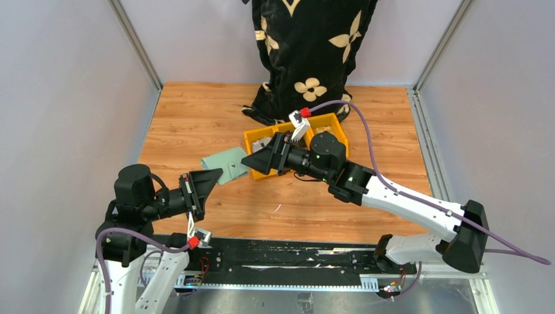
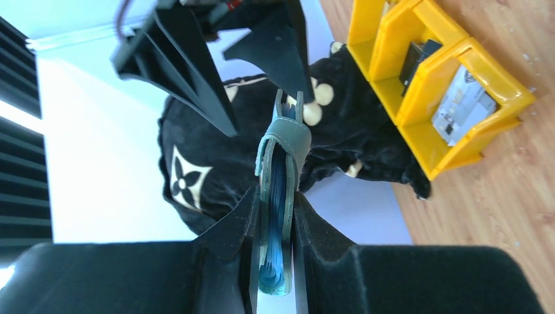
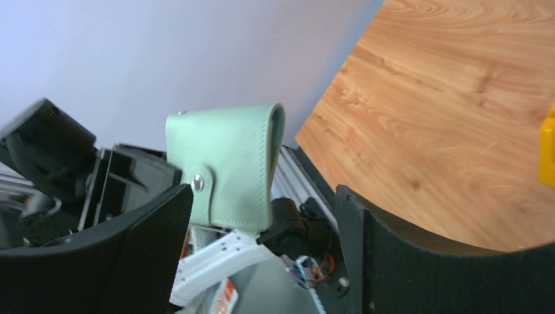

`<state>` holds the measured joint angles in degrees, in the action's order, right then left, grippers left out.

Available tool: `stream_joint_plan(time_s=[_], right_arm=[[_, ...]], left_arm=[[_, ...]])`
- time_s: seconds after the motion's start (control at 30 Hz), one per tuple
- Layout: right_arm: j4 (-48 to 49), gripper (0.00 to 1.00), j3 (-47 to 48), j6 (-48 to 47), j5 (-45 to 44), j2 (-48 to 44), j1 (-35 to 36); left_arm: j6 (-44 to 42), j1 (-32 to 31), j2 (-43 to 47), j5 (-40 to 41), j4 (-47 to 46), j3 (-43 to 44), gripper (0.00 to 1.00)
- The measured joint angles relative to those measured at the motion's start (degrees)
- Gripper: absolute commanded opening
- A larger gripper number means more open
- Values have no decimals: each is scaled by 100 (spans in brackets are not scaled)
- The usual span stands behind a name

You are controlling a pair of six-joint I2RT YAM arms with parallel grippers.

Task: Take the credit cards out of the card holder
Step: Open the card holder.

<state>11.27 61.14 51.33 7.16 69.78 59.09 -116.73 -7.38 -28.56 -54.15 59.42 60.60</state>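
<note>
We log the card holder: pale green, snap tab across one face, clamped on edge in the left gripper, clear of the table. Blue layered edges show inside; cards or lining, we cannot tell. One whitish card lies flat in a yellow bin.

My left arm sits folded at the near left, wrist turned right, its gripper pinched tight on the holder. My right arm stretches from the near right toward it, gripper spread wide.
</note>
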Motion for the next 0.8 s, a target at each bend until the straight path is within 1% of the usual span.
stream_joint_plan(time_s=[0.2, 0.27, 0.3, 0.33, 0.37, 0.4, 0.43, 0.47, 0.5, 0.53, 0.57, 0.6, 0.63, 0.73, 0.8], right_arm=[[986, 83, -238, 942, 444, 385, -160], [1379, 79, -256, 1233, 629, 579, -166], [1587, 75, -256, 1377, 732, 684, -166], [1816, 68, -256, 1554, 844, 793, -166], [2000, 60, -258, 1676, 905, 870, -166], [2221, 47, -260, 1847, 986, 951, -166], [2402, 37, -262, 1943, 1040, 1003, -168], [2627, 28, -269, 2090, 1113, 1060, -179], [2839, 20, -271, 2212, 1191, 1104, -192], [2975, 15, -273, 2258, 1244, 1128, -203], [3130, 12, -275, 2382, 1296, 1147, -229], [3248, 10, -275, 2437, 1377, 1152, -271], [3287, 8, -275, 2450, 1486, 1147, -321], [3195, 4, -271, 2269, 1698, 1117, -459], [2677, 0, -229, 1805, 1773, 997, -570]], left_arm=[[-129, 0, 160, -227, -323, -76, 0], [-129, 0, 214, -278, -472, -127, 0], [-131, 0, 223, -295, -538, -133, 0], [-131, 0, 225, -302, -588, -133, 0], [-131, 0, 225, -304, -623, -136, 0], [-131, 0, 223, -304, -649, -138, 0], [-131, 0, 223, -304, -688, -142, 6], [-131, 0, 223, -302, -706, -146, 22], [-131, 0, 221, -286, -704, -151, 46], [-131, 0, 221, -271, -715, -155, 66], [-127, 0, 223, -232, -730, -155, 86], [-92, 0, 223, -205, -765, -153, 97], [98, -2, 223, -146, -826, -140, 99], [1128, -13, 210, 79, -907, -39, 100], [2581, -20, 120, 328, -916, 168, 100]])
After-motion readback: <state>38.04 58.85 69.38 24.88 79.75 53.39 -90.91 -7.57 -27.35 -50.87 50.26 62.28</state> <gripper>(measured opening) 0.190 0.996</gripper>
